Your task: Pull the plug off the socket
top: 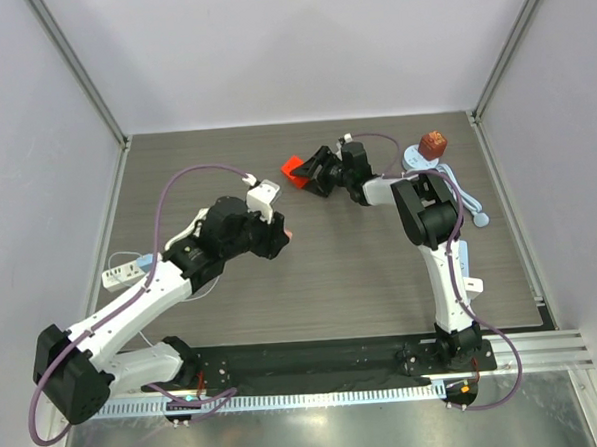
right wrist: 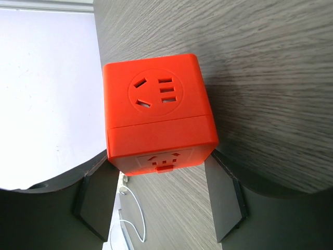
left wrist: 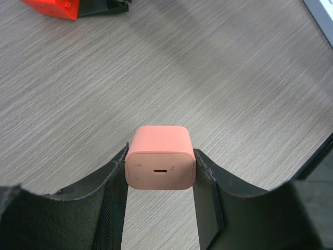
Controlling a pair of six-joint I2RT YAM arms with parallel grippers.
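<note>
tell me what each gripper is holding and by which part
Left gripper: small pink rounded plastic plug, clamped across its two opposite sides. Right gripper: orange plastic cube socket, the fingers opening at the sides of its near end.

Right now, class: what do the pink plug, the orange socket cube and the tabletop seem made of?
The pink plug looks like matte plastic: smooth, rounded moulded edges. The orange socket cube, likely hard satin plastic: crisp moulded slots. The tabletop shows grey wood grain, perhaps laminate, matte.
</note>
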